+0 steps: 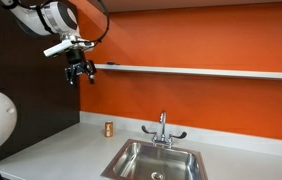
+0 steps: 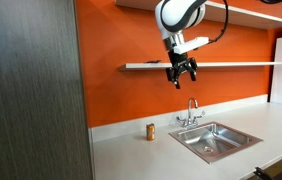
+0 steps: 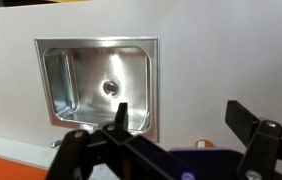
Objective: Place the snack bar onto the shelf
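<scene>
The wrist view shows no snack bar between the wide-spread fingers of the hand (image 3: 176,108); they grip nothing. In an exterior view the hand hangs upper left, beside the shelf (image 1: 201,71).

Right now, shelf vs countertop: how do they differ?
The shelf is a thin white ledge fixed high on the orange wall, level with the tool; the countertop is wide, pale grey and sits low. The countertop holds the sink and an orange-brown can; the shelf carries neither. Both are horizontal and run along the wall.
</scene>
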`<state>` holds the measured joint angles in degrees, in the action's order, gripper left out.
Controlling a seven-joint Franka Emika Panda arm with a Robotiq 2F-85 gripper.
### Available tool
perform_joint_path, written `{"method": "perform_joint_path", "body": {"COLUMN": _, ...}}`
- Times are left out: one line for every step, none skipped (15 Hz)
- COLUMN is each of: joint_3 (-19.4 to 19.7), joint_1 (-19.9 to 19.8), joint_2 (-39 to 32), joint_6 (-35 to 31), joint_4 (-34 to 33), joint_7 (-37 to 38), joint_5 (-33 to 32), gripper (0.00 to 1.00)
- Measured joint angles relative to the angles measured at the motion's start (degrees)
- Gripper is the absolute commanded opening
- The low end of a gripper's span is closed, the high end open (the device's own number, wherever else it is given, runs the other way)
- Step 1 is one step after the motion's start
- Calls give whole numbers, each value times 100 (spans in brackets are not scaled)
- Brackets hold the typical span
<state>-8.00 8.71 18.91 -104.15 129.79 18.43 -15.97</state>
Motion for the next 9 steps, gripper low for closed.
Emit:
{"method": "perform_joint_path", "body": {"joint_3": 45, "joint_1": -52, "joint_2": -2, "joint_6": -211, "joint_4": 160, "joint_7": -33, "joint_5": -15, "gripper": 100}}
{"method": "perform_joint_path", "body": {"joint_3": 92, "joint_1": -101, "joint_2": -3, "joint_6": -410, "joint_4": 300, "joint_7": -57, "joint_5": -16, "gripper": 100}}
{"method": "perform_joint_path", "body": {"joint_3": 135, "joint_1": -148, "joint_2": -3, "joint_6": -595, "joint_4": 427, "joint_7": -68, "joint_5": -16, "gripper": 100}}
{"method": "perform_joint_path", "body": {"joint_3": 176, "joint_1": -190, "joint_2": -3, "joint_6": -747, "joint_4": 534, "joint_7": -69, "joint_5": -12, "gripper": 100}}
{"method": "perform_joint_path", "body": {"joint_3": 220, "joint_1": -220, "joint_2": -2, "joint_6": -910, "joint_4": 631, "joint_7": -69, "joint_5": 15, "gripper": 100}}
{"method": "perform_joint_path", "body": {"joint_3": 258, "joint_1": -245, "joint_2": -1, "joint_6": -1060, "joint_4": 719, "joint_7": -69, "joint_5": 34, "gripper": 100}}
{"method": "perform_joint_path", "body": {"joint_3": 282, "joint_1": -276, "joint_2": -1, "joint_6": -1179, "joint_4": 799, "joint_7": -69, "joint_5": 52, "gripper": 100}}
{"method": "perform_joint_path", "body": {"joint_3": 293, "joint_1": -311, "joint_2": 0, "joint_6": -1262, "joint_4": 867, "joint_7": -69, "joint_5": 56, "gripper": 100}}
{"method": "perform_joint_path", "body": {"joint_3": 294, "joint_1": -345, "joint_2": 2, "joint_6": -1293, "joint_4": 920, "joint_7": -67, "joint_5": 56, "gripper": 100}}
